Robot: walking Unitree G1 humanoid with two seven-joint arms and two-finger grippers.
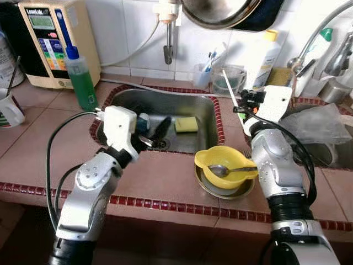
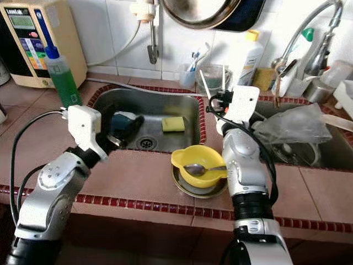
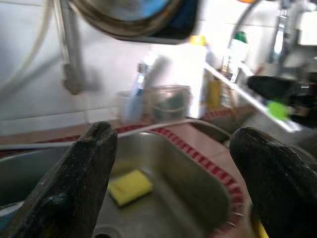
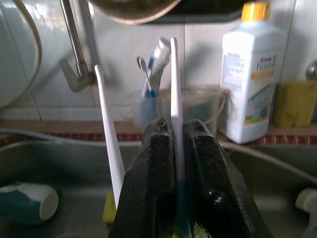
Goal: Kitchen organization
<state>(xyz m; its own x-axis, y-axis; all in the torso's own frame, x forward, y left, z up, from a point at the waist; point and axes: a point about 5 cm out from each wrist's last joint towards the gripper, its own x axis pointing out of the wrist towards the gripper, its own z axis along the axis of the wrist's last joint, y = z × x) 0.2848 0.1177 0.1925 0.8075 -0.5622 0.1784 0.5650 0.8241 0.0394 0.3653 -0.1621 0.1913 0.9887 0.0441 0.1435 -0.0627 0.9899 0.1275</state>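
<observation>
My right gripper [image 4: 178, 126] is shut on a pair of white chopsticks [image 4: 174, 79]. It holds them at a slant over the counter between the two sinks, and they point toward the back wall [image 1: 229, 85]. One stick is clamped between the fingers and the other stands slightly apart. My left gripper [image 3: 173, 144] hangs open over the front of the steel sink [image 1: 204, 105] with nothing between its fingers. A blue and white mug [image 4: 27, 203] lies on its side in the sink beside a yellow sponge [image 1: 186, 124]. A yellow bowl [image 1: 223, 160] holding a spoon [image 1: 229, 170] sits on a plate on the front counter.
A green soap bottle [image 1: 80, 77] and a beige water appliance [image 1: 49, 38] stand at the back left. A clear cup of toothbrushes [image 1: 207, 72] and a white bottle [image 1: 267, 58] line the back wall. Crumpled plastic [image 1: 320, 124] covers the right sink. A pan [image 1: 220, 11] hangs overhead.
</observation>
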